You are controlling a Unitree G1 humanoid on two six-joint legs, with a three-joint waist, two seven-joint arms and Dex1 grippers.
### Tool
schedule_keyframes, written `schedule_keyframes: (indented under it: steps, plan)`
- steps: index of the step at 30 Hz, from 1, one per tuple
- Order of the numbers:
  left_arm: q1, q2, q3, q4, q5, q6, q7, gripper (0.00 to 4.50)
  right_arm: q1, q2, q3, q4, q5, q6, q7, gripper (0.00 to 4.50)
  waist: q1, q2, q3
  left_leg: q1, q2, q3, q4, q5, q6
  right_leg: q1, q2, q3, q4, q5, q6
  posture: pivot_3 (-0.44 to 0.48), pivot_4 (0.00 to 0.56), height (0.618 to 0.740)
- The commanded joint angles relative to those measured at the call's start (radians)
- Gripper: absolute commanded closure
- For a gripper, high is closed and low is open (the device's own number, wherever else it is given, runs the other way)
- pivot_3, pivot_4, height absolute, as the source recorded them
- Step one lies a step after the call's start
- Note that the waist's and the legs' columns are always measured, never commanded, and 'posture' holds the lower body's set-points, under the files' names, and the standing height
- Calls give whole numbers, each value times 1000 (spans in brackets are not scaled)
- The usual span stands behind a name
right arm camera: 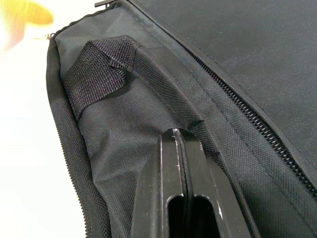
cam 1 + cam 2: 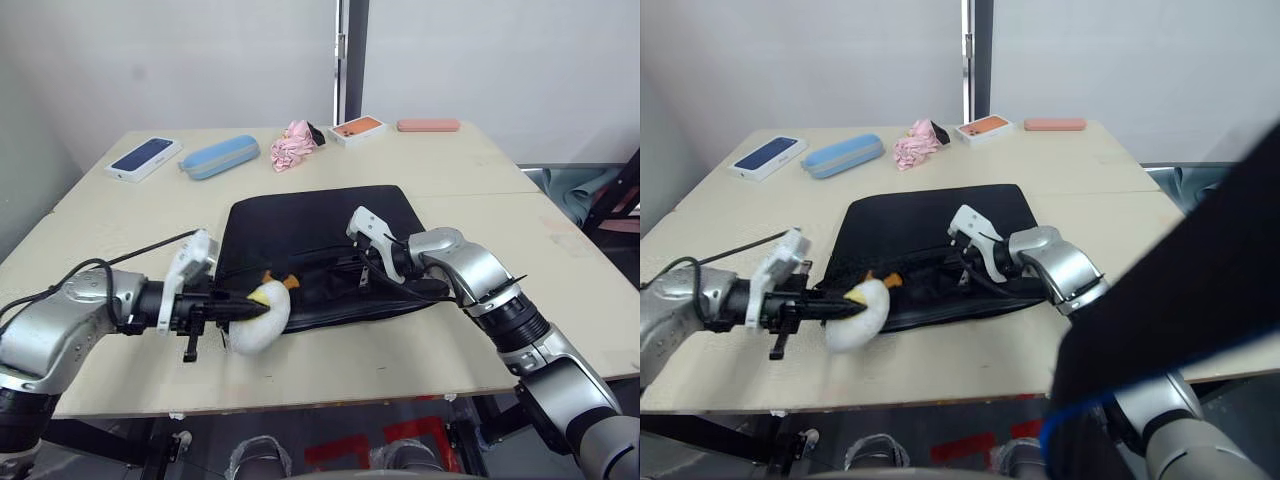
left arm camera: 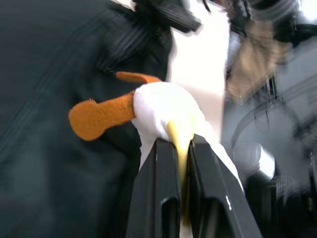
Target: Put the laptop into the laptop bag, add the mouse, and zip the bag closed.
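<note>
1. Two grippers work at the laptop bag (image 2: 320, 235), which lies flat at the middle of the tabletop (image 2: 480, 175), its near side toward the front edge.
2. The left gripper (image 3: 181, 148) is at the bag's near-left corner, its fingers pinched on the plush charm (image 2: 258, 318).
3. The right gripper (image 1: 179, 136) rests on the bag's near side, fingers pressed together on black fabric beside the zipper (image 1: 257, 126); whether fabric is caught between them, I cannot tell.
4. The bag is black woven cloth with a webbing strap handle (image 1: 99, 69); the charm is white and yellow with orange parts.
</note>
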Motion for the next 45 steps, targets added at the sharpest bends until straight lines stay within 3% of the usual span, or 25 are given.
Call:
schedule_keyframes:
  steps: [1,8,19,27,37,45]
  plan:
    - [-57,-33,-103,50,132,-156,-21,4473,16,-14,38,36,-39,33,-10,4500,0,0,0,0,0,0,0,0,0,0,0,0,0,0,0,0,150,740]
    - [-107,-142,-275,99,291,-374,-46,4473,26,-25,38,11,-35,53,-13,4500,-1,0,0,0,0,1,0,0,0,-1,0,2,0,0,0,0,150,740]
    - [-146,-252,-378,203,508,-703,10,4473,20,-35,43,-2,-33,72,-4,4500,6,0,-1,0,0,3,1,0,0,-1,0,5,0,0,0,0,150,740]
    - [-224,-362,-426,305,548,-893,11,4473,5,-38,58,4,-33,70,9,4500,11,0,-2,0,0,3,1,0,0,-1,0,6,0,0,0,0,150,740]
    - [-333,-428,-456,261,392,-794,-122,4473,-11,-46,60,10,-35,72,20,4500,17,0,-2,0,0,7,2,0,0,-4,0,7,2,0,0,0,150,740]
    - [-371,-435,-463,231,339,-726,-197,4473,-13,-53,56,9,-38,78,26,4500,19,0,-2,0,0,8,2,0,0,-4,0,8,4,0,0,0,150,740]
